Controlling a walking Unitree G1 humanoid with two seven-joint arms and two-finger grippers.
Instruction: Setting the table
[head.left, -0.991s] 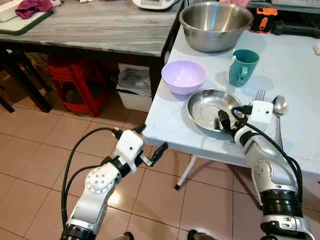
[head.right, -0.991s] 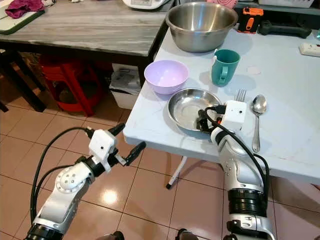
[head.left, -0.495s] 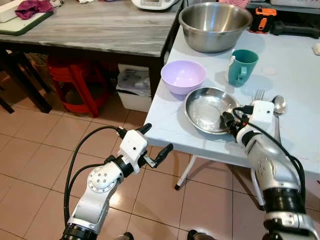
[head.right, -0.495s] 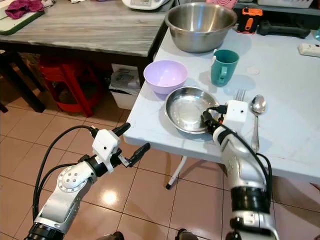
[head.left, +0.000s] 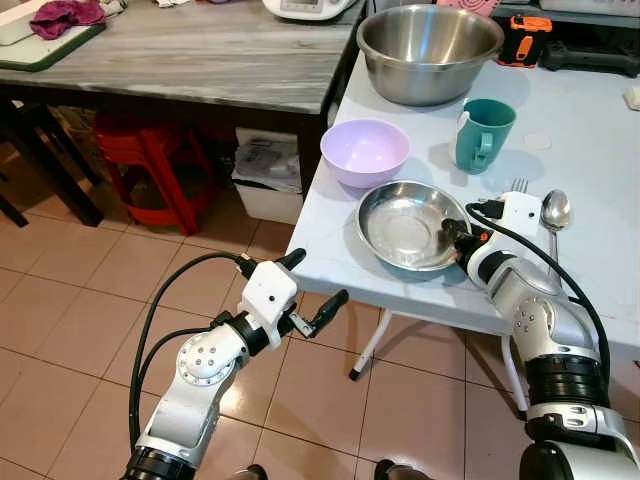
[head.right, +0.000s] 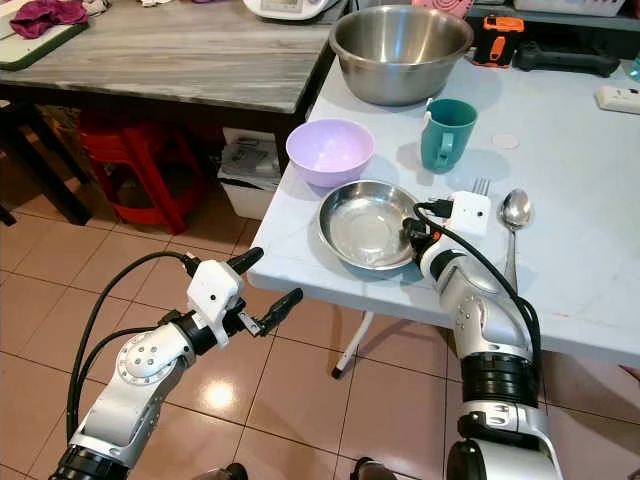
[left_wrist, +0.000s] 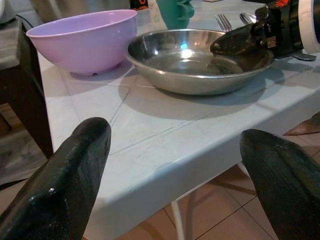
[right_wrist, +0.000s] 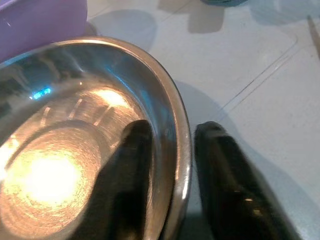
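- The right tool (head.left: 452, 235) has the near right rim of the steel plate (head.left: 405, 225) pinched, one finger inside the dish and one outside, closed on the rim
- That plate is held just above the white table (head.left: 590, 150), close to the front edge
- A lilac bowl (head.left: 365, 152) stands just behind the plate, towards the table's left edge, near it but whether they touch is hard to call
- Further back, the big steel mixing bowl (head.left: 430, 52), well apart from the plate
- A teal mug (head.left: 484, 133) stands upright between the mixing bowl and the plate, handle facing the robot
- To the right of the plate, just past the right wrist, a fork (head.left: 519, 186) and a spoon (head.left: 555, 210) lie side by side, handles pointing at the front edge
- The left tool (head.left: 315, 290) hangs in the air in front of the table, over the tiled floor (head.left: 60, 300), fingers spread wide and holding nothing
- From the left wrist, those two black fingers (left_wrist: 65, 180) frame the table's corner with the lilac bowl and the plate beyond
- Off to the left a grey wooden table (head.left: 200, 50) with a red stool (head.left: 150, 165) under it
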